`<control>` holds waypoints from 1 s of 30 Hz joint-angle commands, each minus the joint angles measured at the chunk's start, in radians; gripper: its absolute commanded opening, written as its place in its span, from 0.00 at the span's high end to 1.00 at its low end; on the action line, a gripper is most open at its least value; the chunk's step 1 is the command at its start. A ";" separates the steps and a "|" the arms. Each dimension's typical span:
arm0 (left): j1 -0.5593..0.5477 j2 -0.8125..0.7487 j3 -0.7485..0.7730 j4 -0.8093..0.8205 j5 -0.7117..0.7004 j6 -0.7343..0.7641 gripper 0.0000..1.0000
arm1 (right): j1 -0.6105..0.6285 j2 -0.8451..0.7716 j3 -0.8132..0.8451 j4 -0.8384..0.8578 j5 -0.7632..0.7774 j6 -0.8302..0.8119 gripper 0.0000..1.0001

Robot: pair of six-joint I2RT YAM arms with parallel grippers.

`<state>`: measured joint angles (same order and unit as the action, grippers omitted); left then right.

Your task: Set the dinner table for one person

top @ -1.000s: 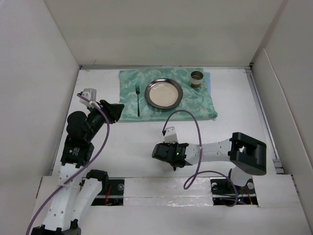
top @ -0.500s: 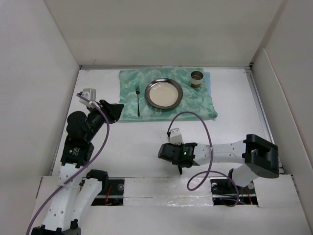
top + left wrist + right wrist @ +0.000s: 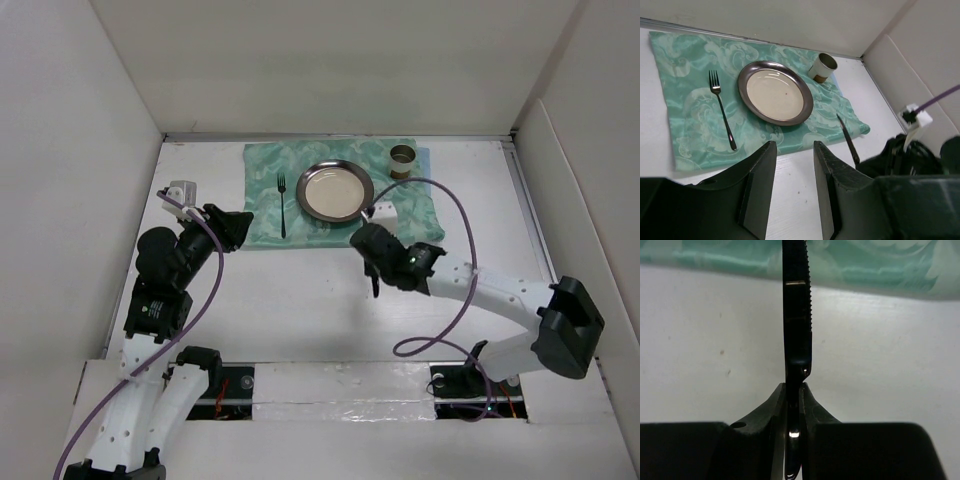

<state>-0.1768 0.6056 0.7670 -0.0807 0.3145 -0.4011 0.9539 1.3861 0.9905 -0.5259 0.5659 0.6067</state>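
Note:
The white dinner table (image 3: 290, 300) carries a green patterned cloth (image 3: 415, 215) at the back. On the cloth lie a fork (image 3: 282, 205), a metal plate (image 3: 335, 190) and a small cup (image 3: 403, 158). My right gripper (image 3: 370, 255) is at the cloth's near edge, below the plate's right side. It is shut on a black serrated knife (image 3: 797, 315), whose blade reaches over the cloth's edge in the right wrist view. The knife also shows in the left wrist view (image 3: 846, 137). My left gripper (image 3: 240, 222) is open and empty, left of the cloth.
White panels wall the table on the left, back and right. A purple cable (image 3: 455, 215) loops from my right wrist over the cloth's right end. The cloth shows in the left wrist view (image 3: 690, 125) with the fork (image 3: 722, 112), plate (image 3: 775, 92) and cup (image 3: 822, 67).
My right arm has swung from the near middle of the table up to the cloth's near edge, carrying the knife. The left arm has not moved.

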 commanded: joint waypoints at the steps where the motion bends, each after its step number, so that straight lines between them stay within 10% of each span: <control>1: -0.004 -0.003 0.015 0.036 0.012 0.008 0.68 | -0.119 0.007 0.072 0.122 -0.015 -0.148 1.00; 11: -0.004 0.003 0.012 0.035 0.017 0.008 0.68 | -0.446 0.252 0.306 0.247 -0.218 -0.351 1.00; 30: -0.004 0.029 0.015 0.033 0.017 0.011 0.68 | -0.590 0.723 0.697 0.169 -0.340 -0.435 1.00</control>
<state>-0.1768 0.6395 0.7670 -0.0807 0.3218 -0.4007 0.3721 2.1078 1.6051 -0.3573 0.2375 0.1867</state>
